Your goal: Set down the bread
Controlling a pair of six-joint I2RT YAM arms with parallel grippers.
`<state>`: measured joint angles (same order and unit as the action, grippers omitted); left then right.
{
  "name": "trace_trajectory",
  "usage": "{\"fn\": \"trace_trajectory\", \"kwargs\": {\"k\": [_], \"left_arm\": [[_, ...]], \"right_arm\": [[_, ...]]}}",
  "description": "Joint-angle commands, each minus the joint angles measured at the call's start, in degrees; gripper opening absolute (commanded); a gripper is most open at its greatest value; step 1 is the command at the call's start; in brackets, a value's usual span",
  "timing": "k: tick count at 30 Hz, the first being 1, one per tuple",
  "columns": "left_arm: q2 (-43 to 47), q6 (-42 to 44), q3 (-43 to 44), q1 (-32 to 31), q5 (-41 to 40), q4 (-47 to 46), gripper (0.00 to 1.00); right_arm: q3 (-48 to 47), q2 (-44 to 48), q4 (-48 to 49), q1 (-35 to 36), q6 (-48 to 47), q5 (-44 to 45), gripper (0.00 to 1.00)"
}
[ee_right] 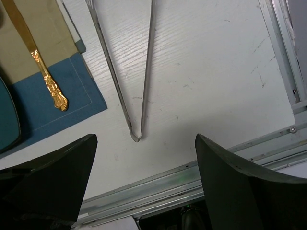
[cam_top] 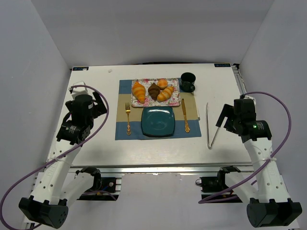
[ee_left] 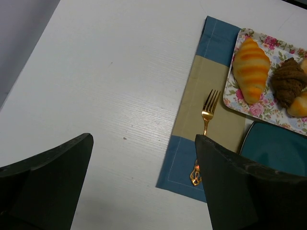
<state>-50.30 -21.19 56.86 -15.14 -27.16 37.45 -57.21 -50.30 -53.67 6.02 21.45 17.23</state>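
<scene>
Both hands spread, bread on the floral tray.

My left hand hangs with its fingers wide apart over the desk, just left of the placemat. My right hand is equally spread above the joined end of the tongs. On the floral tray, the left golden croissant lies at the left end. The right golden croissant touches the dark croissant between them. The teal plate sits just in front.
</scene>
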Motion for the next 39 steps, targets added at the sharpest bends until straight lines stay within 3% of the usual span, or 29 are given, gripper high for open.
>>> {"fn": "trace_trajectory", "kwargs": {"k": [1, 8, 14, 19, 25, 39], "left_arm": [[0.38, -1.05, -0.61, -0.16, 0.53, -0.98, 0.98], [0.64, -2.54, -2.37, -0.16, 0.70, -1.85, 0.98], [0.91, -2.89, -2.98, -0.16, 1.76, -2.82, 0.98], [1.17, -2.63, -3.60, -0.16, 1.67, -3.35, 0.98], [1.35, -2.72, -4.21, -0.24, 2.72, -4.67, 0.98], [2.05, -1.49, -4.04, -0.24, 1.67, -3.00, 0.98]], "right_arm": [[-1.58, 0.82, 0.93, 0.04, -4.46, -6.72, 0.89], [-2.47, -3.13, 2.34, 0.04, -7.64, -13.54, 0.89], [-3.17, -7.26, 4.27, 0.04, -6.08, -11.26, 0.89], [-1.33, -7.96, 7.08, -0.22, 1.30, -5.20, 0.89], [-0.01, -16.74, 10.95, -0.22, 1.84, -6.60, 0.89], [8.34, -27.64, 23.78, -1.89, -2.63, -7.48, 0.89]]}}
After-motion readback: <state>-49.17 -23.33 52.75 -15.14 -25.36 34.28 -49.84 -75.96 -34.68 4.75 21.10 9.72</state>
